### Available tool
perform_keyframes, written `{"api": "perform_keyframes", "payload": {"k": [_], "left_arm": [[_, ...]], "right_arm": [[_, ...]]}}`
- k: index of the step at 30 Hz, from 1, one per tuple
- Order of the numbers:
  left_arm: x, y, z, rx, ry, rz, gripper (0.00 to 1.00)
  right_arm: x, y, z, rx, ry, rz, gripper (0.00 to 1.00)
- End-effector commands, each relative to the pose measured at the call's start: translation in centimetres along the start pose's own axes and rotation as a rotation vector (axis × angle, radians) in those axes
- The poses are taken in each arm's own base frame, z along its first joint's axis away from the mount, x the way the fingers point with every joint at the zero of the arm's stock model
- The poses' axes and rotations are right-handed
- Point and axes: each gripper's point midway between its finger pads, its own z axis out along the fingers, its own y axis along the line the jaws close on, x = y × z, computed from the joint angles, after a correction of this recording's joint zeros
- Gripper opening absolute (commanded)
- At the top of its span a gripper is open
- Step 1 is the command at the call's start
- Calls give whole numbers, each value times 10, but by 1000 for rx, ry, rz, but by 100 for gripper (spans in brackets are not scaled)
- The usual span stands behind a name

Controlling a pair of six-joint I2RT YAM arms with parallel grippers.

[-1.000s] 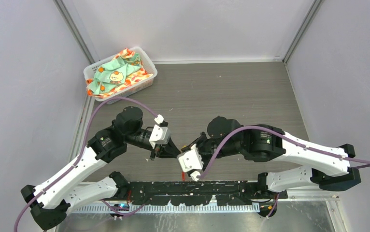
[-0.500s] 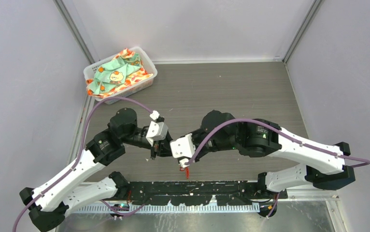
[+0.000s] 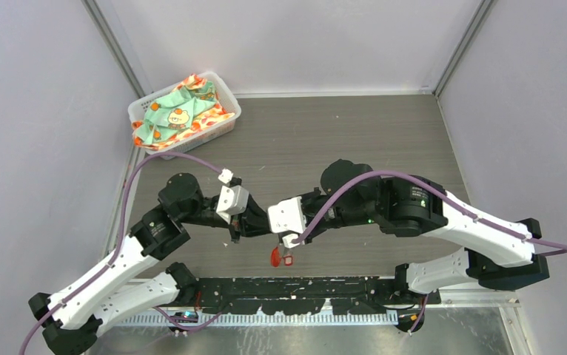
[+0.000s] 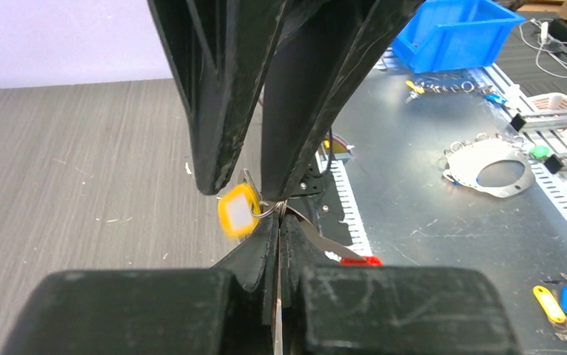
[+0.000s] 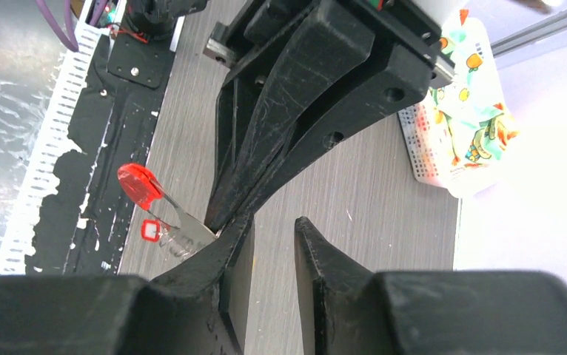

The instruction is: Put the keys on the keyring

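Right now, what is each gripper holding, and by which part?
Left gripper pinches the keyring by its metal wire; the yellow key and red key dangle there. Right gripper open, empty.

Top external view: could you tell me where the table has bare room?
Bare: the table beyond the arms, from the basket to the right wall. Crowded: near-centre, where left gripper and right gripper meet at the keys.

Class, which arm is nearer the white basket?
Left. The left arm bends just on the near side of the basket; the right arm comes in from the right side, much farther off.
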Motion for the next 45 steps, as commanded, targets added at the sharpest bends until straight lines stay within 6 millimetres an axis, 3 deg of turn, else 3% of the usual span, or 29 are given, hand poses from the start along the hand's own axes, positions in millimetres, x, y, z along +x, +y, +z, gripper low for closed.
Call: {"api": "perform_keyframes", "payload": {"k": [1,11,20,33,39,45], "left_arm": [[-30,5,-1,-34,-103,101,0],[-41,-3,-5,-17,-139,152,0],[-50,-1,-7,-42,-202,187,0],[-102,-5,-21,-103,-409,297,0],[-109,-9,-20,-78,-465,292,0],[-111,-10,-21,-73,-491,300,0]], "right_arm": [[-17,-6,-10,13,-42,26,33],[-23,-34,-15,126,-39,55,40],[-33,-43,-9,128,-52,63,40],[-57,-63,-8,167,-110,86,41],[-74,-75,-15,216,-174,109,42],[-79,-98,-24,323,-179,108,46]]}}
